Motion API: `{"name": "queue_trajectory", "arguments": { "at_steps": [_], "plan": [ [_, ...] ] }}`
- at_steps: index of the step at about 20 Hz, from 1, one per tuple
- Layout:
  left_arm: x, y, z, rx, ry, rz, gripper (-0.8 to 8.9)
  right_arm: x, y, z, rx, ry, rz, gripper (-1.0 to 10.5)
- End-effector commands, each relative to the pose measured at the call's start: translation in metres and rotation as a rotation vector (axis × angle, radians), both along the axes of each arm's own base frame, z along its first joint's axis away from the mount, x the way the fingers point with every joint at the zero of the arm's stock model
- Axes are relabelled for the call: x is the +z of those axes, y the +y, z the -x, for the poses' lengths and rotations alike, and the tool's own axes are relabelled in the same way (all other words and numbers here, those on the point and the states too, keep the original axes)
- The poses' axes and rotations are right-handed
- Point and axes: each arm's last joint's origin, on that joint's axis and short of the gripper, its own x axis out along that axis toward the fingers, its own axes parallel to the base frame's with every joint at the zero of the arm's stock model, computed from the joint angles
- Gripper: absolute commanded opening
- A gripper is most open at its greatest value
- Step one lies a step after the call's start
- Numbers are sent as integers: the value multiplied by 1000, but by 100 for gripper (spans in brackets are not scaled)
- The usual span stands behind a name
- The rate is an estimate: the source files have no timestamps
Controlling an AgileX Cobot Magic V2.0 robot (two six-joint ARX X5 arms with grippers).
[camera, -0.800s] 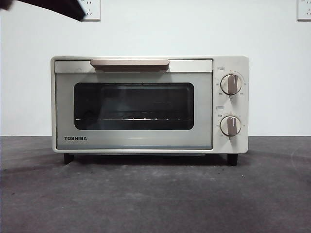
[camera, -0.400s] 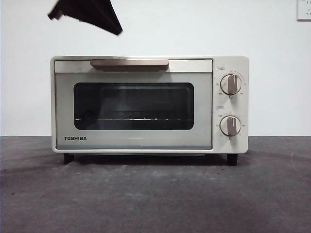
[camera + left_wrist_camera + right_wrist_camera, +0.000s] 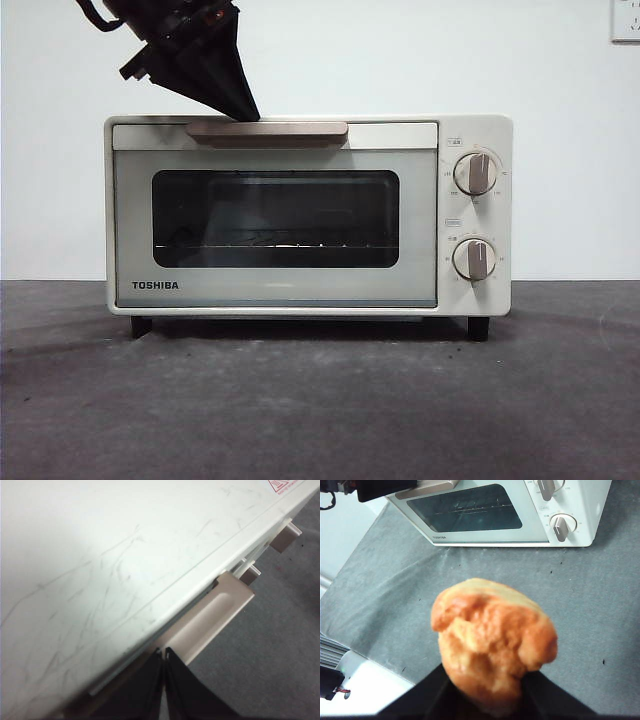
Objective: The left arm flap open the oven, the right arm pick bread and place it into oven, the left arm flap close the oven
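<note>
a dark grey table [image 3: 320, 410] carries the oven [image 3: 308, 215], standing on its black feet.

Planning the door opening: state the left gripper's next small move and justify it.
Probably hook the tips behind the handle and pull outward and down. The left gripper, jaws shut, sits at the handle's top edge; the oven door is closed, while the right gripper holds the bread ready in front.
</note>
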Motion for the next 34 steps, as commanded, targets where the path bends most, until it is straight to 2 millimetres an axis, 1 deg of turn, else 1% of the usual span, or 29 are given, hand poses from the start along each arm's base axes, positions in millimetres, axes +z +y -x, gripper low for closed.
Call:
{"name": "queue_trajectory", "arguments": {
  "at_steps": [1,5,9,19,25,29,34],
  "plan": [
    [1,-5,-5,-15,-14,-9,11,1,0,0,3,2,-10,112],
    [-2,-5,-5,-15,-2,-16,11,1,0,1,3,10,-8,112],
    [-9,-5,-4,-16,56,-43,11,0,0,1,3,11,-7,112],
    [-20,-9,13,-49,191,-155,11,0,0,1,3,10,-7,112],
    [-28,-15,24,-77,231,-180,11,0,0,1,3,10,-6,112],
    [-36,-19,36,-101,231,-181,11,0,0,1,4,8,-4,112],
    [-60,-17,69,-56,170,-109,11,0,0,0,-3,4,3,112]
  ]
}}
